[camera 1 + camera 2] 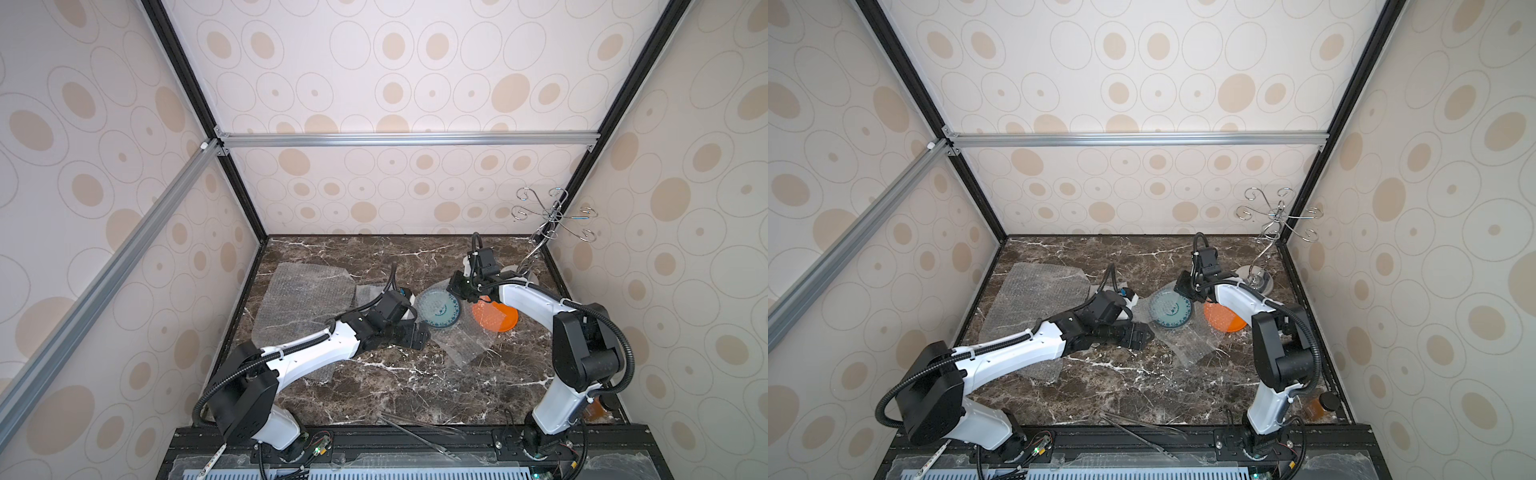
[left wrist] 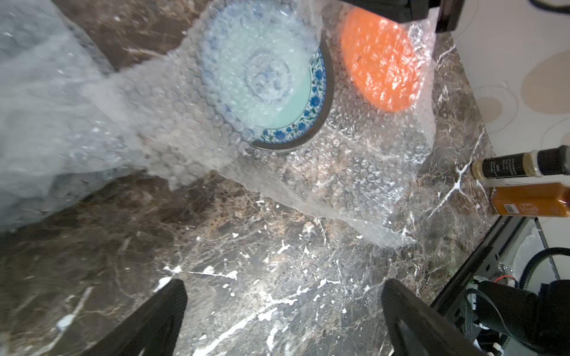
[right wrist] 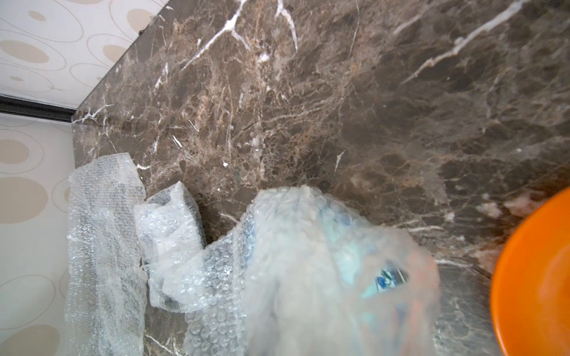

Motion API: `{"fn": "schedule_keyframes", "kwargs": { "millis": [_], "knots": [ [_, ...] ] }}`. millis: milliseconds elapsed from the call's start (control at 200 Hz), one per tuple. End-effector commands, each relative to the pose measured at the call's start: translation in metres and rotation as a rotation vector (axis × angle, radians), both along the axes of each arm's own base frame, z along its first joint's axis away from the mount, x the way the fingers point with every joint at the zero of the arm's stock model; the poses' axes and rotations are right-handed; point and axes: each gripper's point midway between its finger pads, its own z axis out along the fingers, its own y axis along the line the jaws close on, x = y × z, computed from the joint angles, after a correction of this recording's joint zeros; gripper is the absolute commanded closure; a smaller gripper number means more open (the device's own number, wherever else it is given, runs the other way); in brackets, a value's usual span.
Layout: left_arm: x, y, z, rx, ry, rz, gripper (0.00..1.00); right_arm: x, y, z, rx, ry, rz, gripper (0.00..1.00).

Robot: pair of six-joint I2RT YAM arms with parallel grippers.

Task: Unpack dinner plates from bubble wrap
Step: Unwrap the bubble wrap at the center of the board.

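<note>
A pale dinner plate with a blue-green rim (image 1: 438,309) (image 2: 296,101) lies mid-table, partly under bubble wrap (image 2: 354,172). Right beside it is an orange plate (image 1: 496,318) (image 2: 379,61), veiled by the same wrap. My right gripper (image 1: 471,296) hovers between the two plates, shut on a fold of this bubble wrap (image 3: 308,262), which hides its fingers in the right wrist view. My left gripper (image 1: 419,338) (image 2: 283,308) is open over bare marble just in front of the pale plate, holding nothing.
A large flat bubble wrap sheet (image 1: 307,299) lies at the left, with a crumpled piece (image 3: 166,240) beside it. A wire stand (image 1: 548,224) with a silver base (image 1: 1254,280) occupies the back right corner. Two bottles (image 2: 524,182) sit front right, metal tongs (image 1: 419,432) at the front edge.
</note>
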Motion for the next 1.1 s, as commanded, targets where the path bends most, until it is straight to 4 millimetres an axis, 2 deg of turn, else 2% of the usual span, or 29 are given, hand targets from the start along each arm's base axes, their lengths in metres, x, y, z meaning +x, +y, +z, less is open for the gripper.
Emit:
{"fn": "schedule_keyframes", "kwargs": {
  "millis": [0,215,500,690,905,1096],
  "knots": [
    [0.000,-0.006,-0.006,-0.014,0.024,0.086,0.00,-0.008,-0.006,-0.019,-0.032,0.040,-0.013,0.95],
    [-0.007,-0.009,-0.030,0.016,0.080,0.169,0.00,-0.014,-0.009,-0.028,-0.034,0.058,-0.016,0.95],
    [0.007,-0.025,-0.021,-0.080,0.060,0.225,0.00,-0.022,-0.012,-0.032,-0.034,0.062,-0.021,0.95],
    [0.018,-0.034,-0.032,-0.056,0.062,0.239,0.00,-0.025,-0.012,-0.033,-0.019,0.062,-0.028,0.95],
    [0.027,-0.030,-0.044,-0.046,0.059,0.294,0.01,-0.028,-0.012,-0.031,-0.013,0.059,-0.027,0.95],
    [0.038,-0.023,-0.044,-0.084,0.034,0.339,0.09,-0.029,-0.012,-0.031,-0.007,0.057,-0.027,0.95]
  ]
}}
